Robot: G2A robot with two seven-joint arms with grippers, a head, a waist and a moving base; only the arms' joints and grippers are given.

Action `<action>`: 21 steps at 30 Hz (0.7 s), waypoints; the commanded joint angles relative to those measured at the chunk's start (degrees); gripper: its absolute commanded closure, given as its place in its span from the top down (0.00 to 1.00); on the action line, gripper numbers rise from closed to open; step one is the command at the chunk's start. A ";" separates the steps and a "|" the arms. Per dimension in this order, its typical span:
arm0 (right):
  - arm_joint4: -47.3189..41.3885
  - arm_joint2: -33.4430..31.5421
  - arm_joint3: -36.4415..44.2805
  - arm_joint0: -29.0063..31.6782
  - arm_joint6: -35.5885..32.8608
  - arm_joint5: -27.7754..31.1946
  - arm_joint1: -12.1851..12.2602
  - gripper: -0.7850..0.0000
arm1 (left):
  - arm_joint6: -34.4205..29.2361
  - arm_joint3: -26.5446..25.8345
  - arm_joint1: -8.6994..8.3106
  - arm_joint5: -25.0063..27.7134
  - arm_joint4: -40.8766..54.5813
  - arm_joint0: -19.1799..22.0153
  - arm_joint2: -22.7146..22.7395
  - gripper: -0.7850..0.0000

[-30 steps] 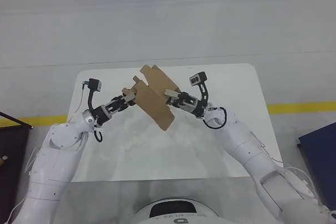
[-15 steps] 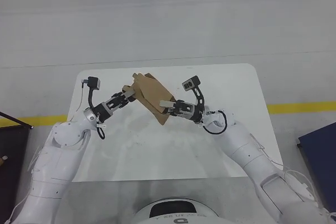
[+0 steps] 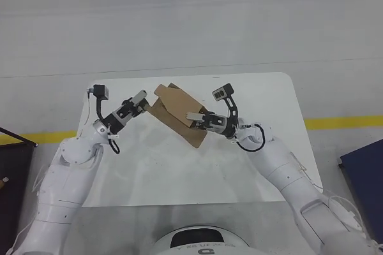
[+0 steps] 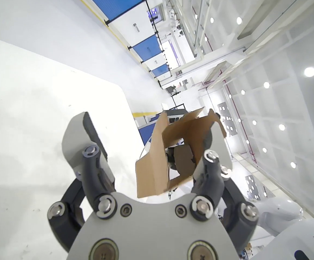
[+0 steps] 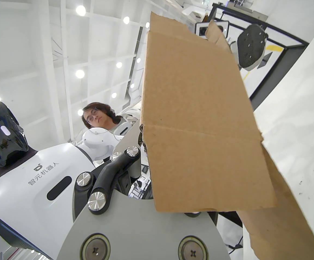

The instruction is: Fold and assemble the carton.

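White table (image 3: 255,166) stands on a pale grey floor (image 3: 191,38), and over its far middle part the brown carton (image 3: 177,111) hangs in the air, tilted, between the two arms. The right gripper (image 3: 195,117) is clenched on the carton's big panel at its lower side. The left gripper (image 3: 140,102) has its jaws spread wide around the carton's flap end; if one finger touches the flap, I cannot tell.
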State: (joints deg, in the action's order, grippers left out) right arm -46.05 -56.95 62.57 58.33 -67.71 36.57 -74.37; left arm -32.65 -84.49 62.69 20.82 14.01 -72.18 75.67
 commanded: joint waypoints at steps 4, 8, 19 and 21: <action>0.04 0.06 0.01 0.01 -0.04 -0.04 -0.01 0.00 | 3.48 0.68 0.05 -0.55 3.34 -0.89 2.34 1.00; 0.04 0.06 0.01 0.01 -0.04 -0.04 -0.01 0.00 | 5.68 0.71 0.03 -0.45 3.25 -1.87 3.78 1.00; 0.04 0.06 0.01 0.01 -0.04 -0.04 -0.01 0.00 | 11.73 -0.69 0.67 0.59 3.63 -2.71 3.83 1.00; 0.04 0.06 0.01 0.01 -0.04 -0.04 -0.01 0.00 | 11.73 -0.69 0.67 0.59 3.63 -2.71 3.83 1.00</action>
State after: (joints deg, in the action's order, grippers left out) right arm -46.00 -56.89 62.58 58.34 -67.75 36.53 -74.38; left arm -20.89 -85.18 63.37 21.40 17.67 -74.90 79.50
